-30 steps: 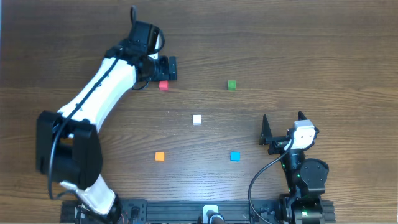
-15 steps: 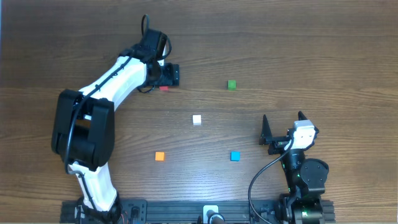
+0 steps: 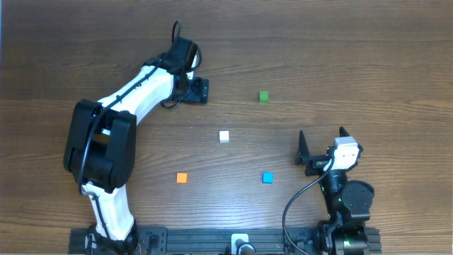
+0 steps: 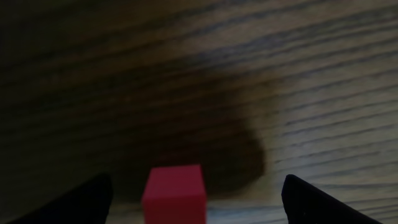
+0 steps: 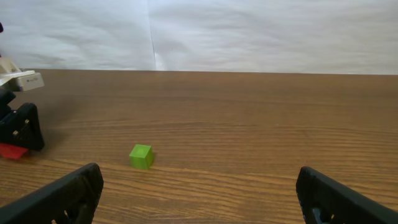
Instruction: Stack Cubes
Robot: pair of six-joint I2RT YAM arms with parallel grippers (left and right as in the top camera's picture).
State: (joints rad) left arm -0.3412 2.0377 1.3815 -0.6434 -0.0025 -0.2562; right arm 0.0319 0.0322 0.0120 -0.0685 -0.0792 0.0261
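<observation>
Looking from the top, the left arm point(image 3: 141, 85) stretches to a spot beyond the white cube point(image 3: 224, 136) and to its left, jaws low over the bench point(image 3: 368, 57). The green cube point(image 3: 263, 96) lies beyond the white one to the right. The orange cube point(image 3: 182, 178) and blue cube point(image 3: 267, 177) lie on its near side, left and right, all well apart. The right arm point(image 3: 347, 195) is parked far right of the white cube, jaws spread and empty.

At the left wrist, the red cube point(image 4: 174, 194) sits on the bench between the two fingers point(image 4: 81, 202), which stand wide apart and touch it on neither side.

At the right wrist, its own fingers point(image 5: 62, 199) are wide open with nothing between. The green cube point(image 5: 141, 156) rests ahead, and farther off the left jaws stand over a sliver of red.

No cube sits on another, so no stacking is done. I judge the first pick about to begin: close on red, lift it, set it on another cube, then the rest.
</observation>
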